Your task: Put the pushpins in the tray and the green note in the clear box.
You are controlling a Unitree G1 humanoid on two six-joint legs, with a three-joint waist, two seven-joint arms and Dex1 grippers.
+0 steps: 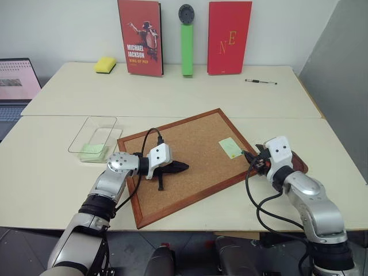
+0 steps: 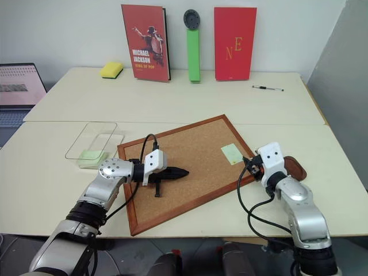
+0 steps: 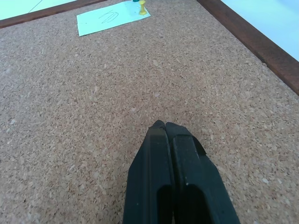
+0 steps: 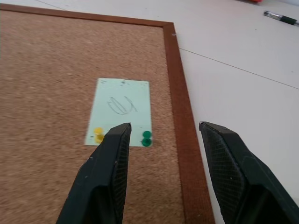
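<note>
The green note (image 4: 122,109) lies flat near the right edge of the cork board (image 1: 190,172), pinned by two pushpins: a yellow one (image 4: 98,134) and a green one (image 4: 146,138). My right gripper (image 4: 164,125) is open just short of the note's pinned edge, its fingertips spanning the green pin and the board's frame. My left gripper (image 3: 163,125) rests shut and empty over the middle of the board. The dark reddish-brown tray (image 2: 294,167) sits on the table just behind my right wrist. The clear box (image 1: 95,137) stands left of the board, with a pale green slip (image 1: 92,151) in it.
Along the back wall stand two red books (image 1: 140,37), a green upright bar (image 1: 187,49) and a yellow sponge (image 1: 105,65). A pen (image 1: 260,81) lies at the back right. A laptop (image 1: 16,86) sits at the far left.
</note>
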